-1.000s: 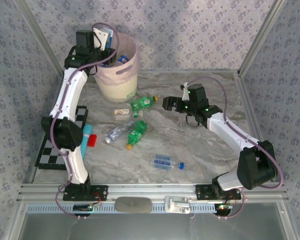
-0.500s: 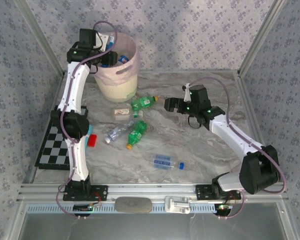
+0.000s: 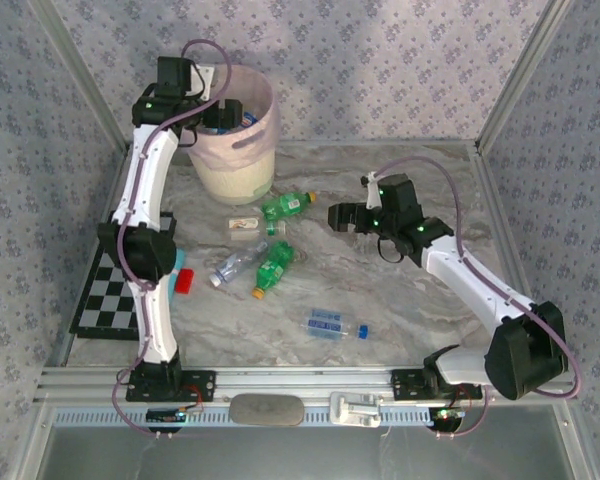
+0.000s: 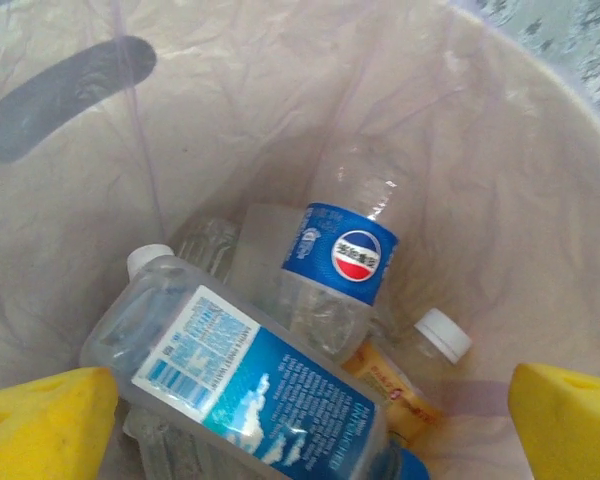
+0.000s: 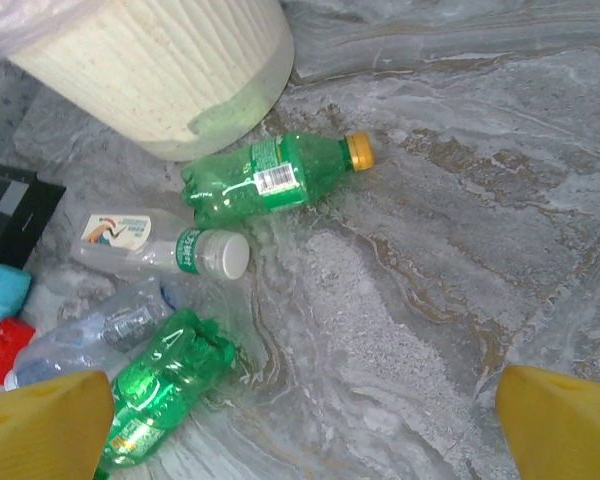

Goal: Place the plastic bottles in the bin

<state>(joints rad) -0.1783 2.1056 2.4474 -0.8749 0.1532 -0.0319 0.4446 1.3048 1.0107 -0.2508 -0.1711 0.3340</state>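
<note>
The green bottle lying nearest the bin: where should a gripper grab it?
Likely grip the green bottle around its labelled middle, the right gripper coming straight down, straddling its width. It lies flat on its side, with table showing either side of the middle.

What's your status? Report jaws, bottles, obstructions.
Left jaws open over bin. Right jaws open near green bottle. Five bottles on table, nothing blocking.
</note>
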